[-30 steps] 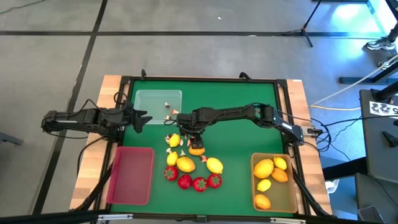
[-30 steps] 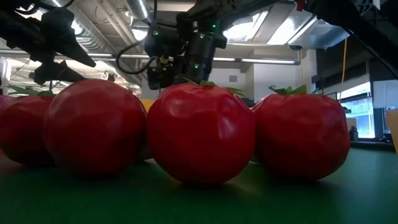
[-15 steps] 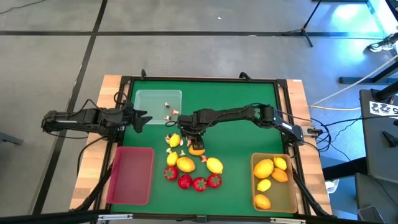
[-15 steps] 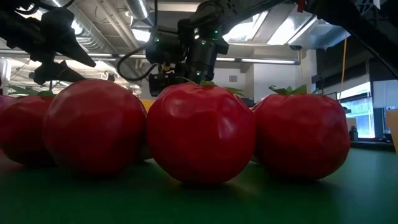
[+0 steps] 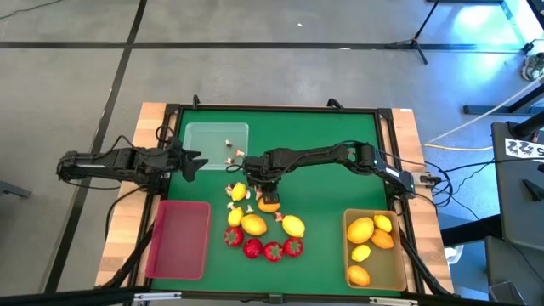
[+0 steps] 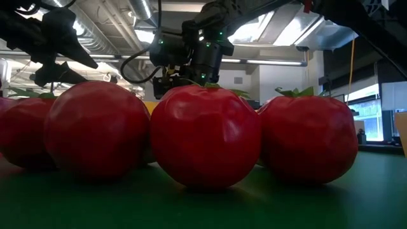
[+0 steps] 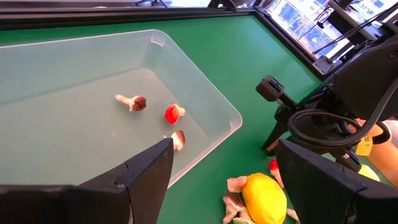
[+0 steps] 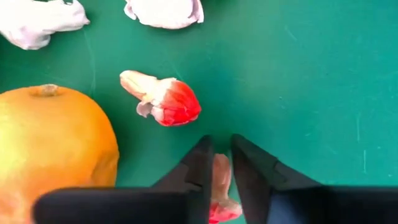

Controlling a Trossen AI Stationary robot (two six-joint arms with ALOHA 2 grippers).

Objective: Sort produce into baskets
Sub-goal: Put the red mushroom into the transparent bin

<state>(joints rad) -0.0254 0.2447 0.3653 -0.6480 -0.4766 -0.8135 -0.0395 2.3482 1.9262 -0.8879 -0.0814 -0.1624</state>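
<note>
On the green mat lies a pile of produce: lemons [image 5: 253, 223], an orange fruit [image 5: 269, 202], red strawberries [image 5: 272, 251] and tiny white-and-red bits [image 8: 165, 99]. My right gripper [image 5: 262, 189] stands over the pile beside the orange fruit [image 8: 50, 149], shut on one bit. My left gripper [image 5: 191, 161] waits open at the left rim of the clear basket [image 5: 217, 129], which holds three bits [image 7: 174, 113]. The red basket [image 5: 178, 238] sits front left. The tan basket [image 5: 347, 246] at front right holds several lemons. My right gripper pinches a small white-and-red bit [image 8: 219, 174] between its two fingers [image 8: 202, 162]. The fingers come from above, pointing steeply down. The bit's pale part sits in the gap and its red end [image 8: 224, 211] shows farther back; whether it rests on the mat I cannot tell.
One red-and-white bit lies just past the gripped one. In the low view the strawberries [image 6: 205, 137] fill the foreground and hide the pile behind them. A black frame [image 5: 280, 109] borders the mat, with bare green mat [image 5: 323, 136] at the far right.
</note>
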